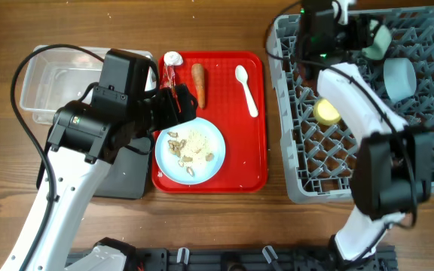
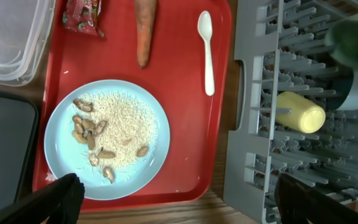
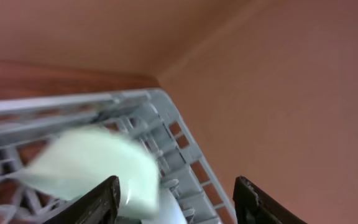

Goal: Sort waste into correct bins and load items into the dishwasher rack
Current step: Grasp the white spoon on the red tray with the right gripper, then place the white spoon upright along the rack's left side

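Observation:
A red tray (image 1: 239, 150) holds a light blue plate (image 1: 166, 167) of rice and nuts, a carrot (image 1: 198, 83), a white spoon (image 1: 246, 90) and a red wrapper (image 1: 169, 75). My left gripper (image 1: 175, 105) is open above the plate's far edge, its fingers (image 2: 179, 208) spread wide and empty. My right gripper (image 1: 356, 34) is open over the far corner of the grey dishwasher rack (image 1: 286, 113). A pale green cup (image 3: 86, 162), blurred, is above the rack beside its left finger (image 3: 176, 202). A yellow cup (image 1: 326, 111) and a light blue cup (image 1: 399, 77) sit in the rack.
A clear plastic container (image 1: 51, 83) stands at the back left. A dark grey bin (image 1: 126, 177) lies under my left arm, left of the tray. The right arm stretches across the rack. Bare wooden table shows in front of the tray.

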You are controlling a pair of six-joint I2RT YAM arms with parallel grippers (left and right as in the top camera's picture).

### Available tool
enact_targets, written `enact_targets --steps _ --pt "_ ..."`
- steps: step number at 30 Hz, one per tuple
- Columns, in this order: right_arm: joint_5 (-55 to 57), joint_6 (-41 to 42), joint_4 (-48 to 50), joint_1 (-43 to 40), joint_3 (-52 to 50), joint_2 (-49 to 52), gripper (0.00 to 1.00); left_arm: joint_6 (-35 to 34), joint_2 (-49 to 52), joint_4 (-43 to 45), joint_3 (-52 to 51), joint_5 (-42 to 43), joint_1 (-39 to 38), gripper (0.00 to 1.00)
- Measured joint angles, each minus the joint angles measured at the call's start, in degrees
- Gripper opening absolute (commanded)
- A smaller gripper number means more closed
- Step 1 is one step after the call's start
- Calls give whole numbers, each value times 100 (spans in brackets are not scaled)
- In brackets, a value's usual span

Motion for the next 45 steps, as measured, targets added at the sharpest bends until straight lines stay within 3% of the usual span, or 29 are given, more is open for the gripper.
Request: enact_targets --steps 5,8,11,14,17,23,31,38,41,45 --pt "-726 474 -1478 389 33 -511 64 0 -149 55 -2 26 9 100" --pt "-1845 1123 -2413 356 15 -586 64 0 -654 175 -11 44 94 100" --pt "-3967 1641 -3003 339 4 -841 57 0 -1261 323 -9 42 251 100" --pt "-6415 2249 -3101 417 7 -1176 57 0 -1764 511 -9 -35 350 100" --pt "-7580 2638 -3252 669 11 -1187 57 0 -1982 542 -9 -144 354 100" --pt "-7305 3029 -3213 1276 11 -319 55 0 -1996 483 -9 -240 354 100" --pt "-6487 3362 -2566 1270 11 883 55 0 -1932 426 -9 -243 354 100" --pt "-6277 3442 -2658 1261 13 1239 15 0 -1928 426 -9 -243 354 100" --pt "-6255 3467 -2776 1261 26 1239 5 0 -1928 426 -9 -243 354 100" --pt "-6234 3475 -3128 1261 103 1239 4 0 -1928 426 -9 -243 354 100"
